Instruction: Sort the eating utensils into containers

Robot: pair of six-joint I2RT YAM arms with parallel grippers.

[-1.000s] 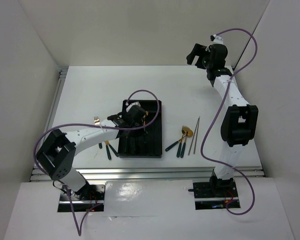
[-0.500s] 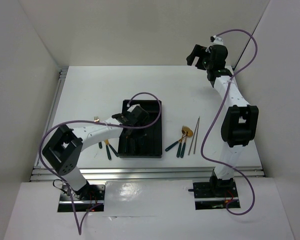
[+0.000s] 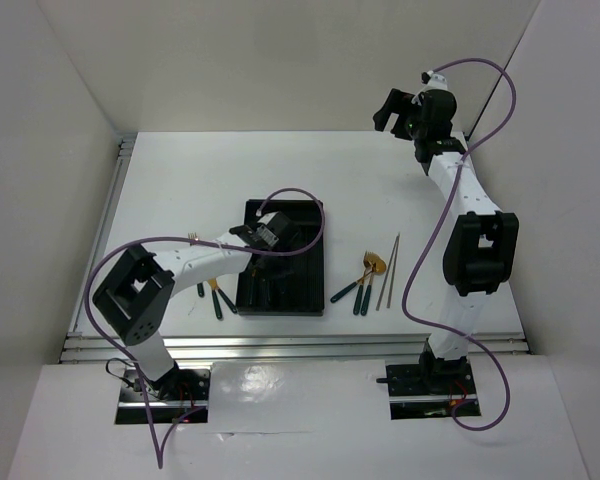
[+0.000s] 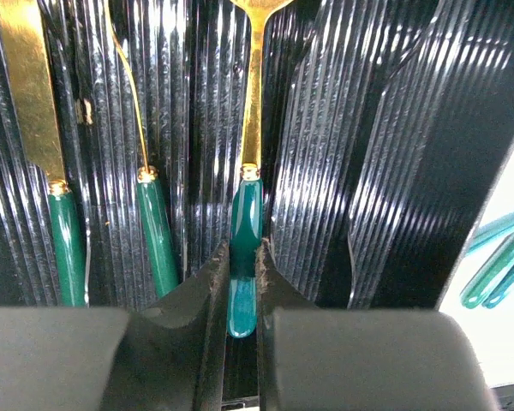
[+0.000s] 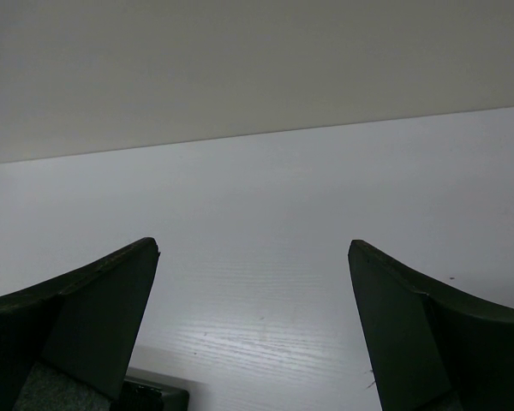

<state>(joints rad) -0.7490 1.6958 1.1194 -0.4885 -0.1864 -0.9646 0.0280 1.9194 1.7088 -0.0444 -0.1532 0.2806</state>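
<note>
Left gripper [image 4: 242,257] is clamped on the teal handle of a gold-necked utensil [image 4: 248,210], which lies lengthwise in a compartment of the black tray [image 4: 394,171] beside two other utensils [image 4: 157,231]. Right gripper [image 5: 253,317] hangs with jaws wide apart and empty above the far table [image 5: 283,197]. Loose utensils [image 3: 361,290] and chopsticks [image 3: 388,270] lie right of the tray.

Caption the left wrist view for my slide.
Left gripper shut on a teal-handled utensil lying in a black tray compartment.
</note>
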